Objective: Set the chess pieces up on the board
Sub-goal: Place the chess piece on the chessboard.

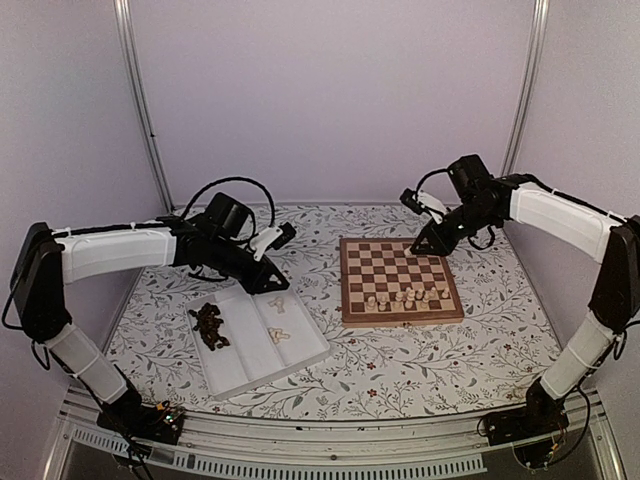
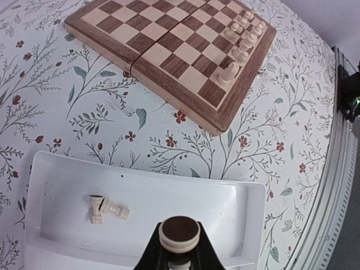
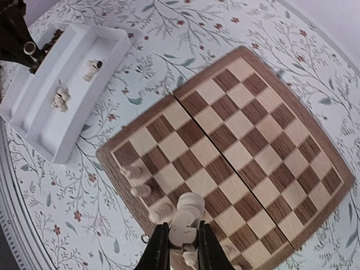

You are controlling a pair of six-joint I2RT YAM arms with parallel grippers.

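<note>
Your left gripper (image 2: 178,252) hangs over the white rectangular three-compartment plastic tray (image 2: 256,197). Its fingers are drawn narrow around a pale cream wooden chess piece (image 2: 179,235), whose round dark-brown base faces the wrist camera. More loose cream pieces (image 3: 60,97) lie tipped over in the tray compartment nearest the board. A heap of dark brown pieces (image 1: 208,325) sits in the compartment farthest from it.

Your right gripper (image 3: 183,247) is poised above the square wooden chessboard (image 1: 400,262) of dark brown and light tan squares. In the overhead view it hangs over the board's far edge, towards the right. Its fingers are pinched on a second cream piece (image 3: 187,214).

A cluster of cream chessmen (image 1: 402,296) stands upright on the board's two nearest rows. The board rests on the floral-patterned table covering (image 1: 420,370), just to the right of the tray and not touching it.
</note>
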